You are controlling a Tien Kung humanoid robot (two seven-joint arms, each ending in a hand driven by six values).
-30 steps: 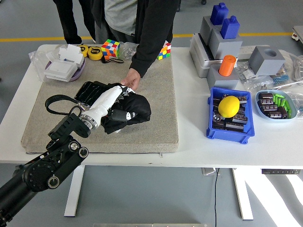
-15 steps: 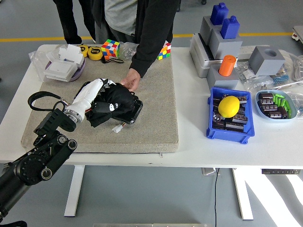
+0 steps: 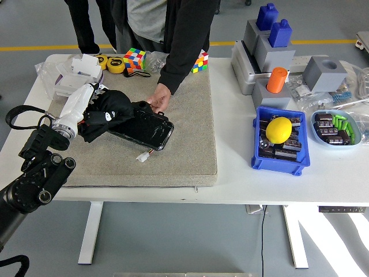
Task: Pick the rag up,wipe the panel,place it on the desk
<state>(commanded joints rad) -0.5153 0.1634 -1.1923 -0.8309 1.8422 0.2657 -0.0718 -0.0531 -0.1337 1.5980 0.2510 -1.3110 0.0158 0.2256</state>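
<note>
Since the earlier frames the left hand (image 3: 81,104) has dragged the rag (image 3: 106,109) leftward across the panel (image 3: 147,127): a second ago both sat mid-mat over the panel's right part, now they are at its left end and the glossy right portion is exposed.

Head view:
- Left hand: white fingers curled into the black rag, gripping it. Rag bunched, partly on the panel's left end, partly on the grey mat (image 3: 179,150).
- Panel: black, glossy, rounded corners, lying flat and angled on the mat, right end past the mat's centre. Small white connector (image 3: 142,156) on a short wire lies on the mat just beside its near edge.
- Person's hand (image 3: 159,98) at the far side, fingers touching the panel's far edge; same spot as before. Black sleeve above it.
- Left arm comes in from the lower left, black cable looped by the wrist.
- Right arm out of frame.
- Far mat edge: two colour cubes (image 3: 134,58), yellow tape measure (image 3: 117,64), white boxes (image 3: 78,78) in a bowl at the far-left corner.
- Right of the mat on the white table (image 3: 230,173): blue bin (image 3: 279,141) with a yellow ball (image 3: 278,129) on top of its contents, well apart from the panel.
</note>
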